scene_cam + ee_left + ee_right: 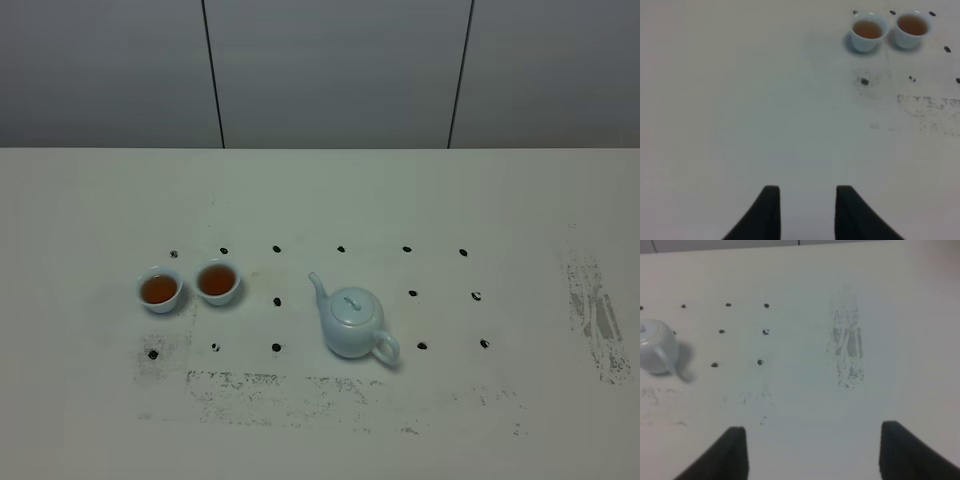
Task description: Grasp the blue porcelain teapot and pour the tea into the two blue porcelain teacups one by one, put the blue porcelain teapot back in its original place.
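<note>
Blue porcelain teapot: one, sitting upright on the white table right of centre, lid on, spout pointing toward the cups, loop handle facing the near right.

Teacups: two, standing side by side at the left, well apart from the teapot. Left teacup and right teacup are each holding amber tea.

Black dot markers: scattered in rows across the table around these items.

Left gripper: one, hovering over bare table, fingers apart, holding nothing.

Right gripper: one, fingers spread wide, holding nothing, teapot lying off to its side.
</note>
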Controlling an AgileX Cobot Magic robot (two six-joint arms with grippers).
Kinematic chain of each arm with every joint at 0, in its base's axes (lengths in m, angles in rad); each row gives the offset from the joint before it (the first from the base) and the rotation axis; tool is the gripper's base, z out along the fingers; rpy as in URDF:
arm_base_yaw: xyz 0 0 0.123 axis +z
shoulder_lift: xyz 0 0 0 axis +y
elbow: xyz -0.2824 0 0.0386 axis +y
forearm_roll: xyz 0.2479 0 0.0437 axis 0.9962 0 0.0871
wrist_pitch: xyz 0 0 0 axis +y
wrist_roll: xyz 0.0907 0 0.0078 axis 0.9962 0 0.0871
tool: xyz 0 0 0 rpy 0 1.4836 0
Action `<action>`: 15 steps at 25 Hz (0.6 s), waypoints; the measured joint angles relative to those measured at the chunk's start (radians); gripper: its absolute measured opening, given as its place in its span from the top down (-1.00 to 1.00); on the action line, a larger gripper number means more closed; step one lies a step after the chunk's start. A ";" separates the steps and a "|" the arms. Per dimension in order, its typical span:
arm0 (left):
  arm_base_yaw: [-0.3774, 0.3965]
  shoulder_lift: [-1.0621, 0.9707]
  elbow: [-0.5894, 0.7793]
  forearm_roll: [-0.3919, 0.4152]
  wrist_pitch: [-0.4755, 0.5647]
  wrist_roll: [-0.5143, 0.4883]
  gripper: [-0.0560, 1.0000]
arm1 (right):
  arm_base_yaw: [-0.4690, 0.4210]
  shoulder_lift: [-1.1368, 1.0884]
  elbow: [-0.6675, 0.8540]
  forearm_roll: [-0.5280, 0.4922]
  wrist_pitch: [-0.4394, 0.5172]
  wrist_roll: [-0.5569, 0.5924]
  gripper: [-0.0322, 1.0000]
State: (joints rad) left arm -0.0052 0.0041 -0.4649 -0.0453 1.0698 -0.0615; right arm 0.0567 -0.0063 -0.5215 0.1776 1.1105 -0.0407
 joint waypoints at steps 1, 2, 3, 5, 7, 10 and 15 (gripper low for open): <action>0.000 0.000 0.000 0.000 0.000 0.000 0.33 | 0.000 0.000 0.000 0.000 0.000 0.000 -0.11; 0.000 0.000 0.000 0.000 0.000 0.000 0.33 | 0.000 0.000 0.000 0.000 0.000 0.000 -0.11; 0.000 0.000 0.000 0.000 0.000 0.000 0.33 | 0.000 0.000 0.000 0.000 0.000 0.000 -0.11; -0.001 0.000 0.000 0.000 0.000 0.000 0.33 | 0.000 0.000 0.000 0.000 0.000 0.000 -0.11; -0.002 0.000 0.000 0.000 0.000 0.000 0.33 | 0.000 0.000 0.000 0.000 0.000 0.000 -0.11; -0.003 0.000 0.000 0.000 0.000 0.000 0.33 | 0.000 0.000 0.000 0.000 0.000 0.000 -0.11; -0.003 0.000 0.000 0.000 0.000 0.000 0.33 | 0.000 0.000 0.000 0.000 0.000 0.001 -0.11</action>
State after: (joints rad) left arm -0.0084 0.0041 -0.4649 -0.0453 1.0698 -0.0615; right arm 0.0567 -0.0063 -0.5215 0.1776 1.1105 -0.0396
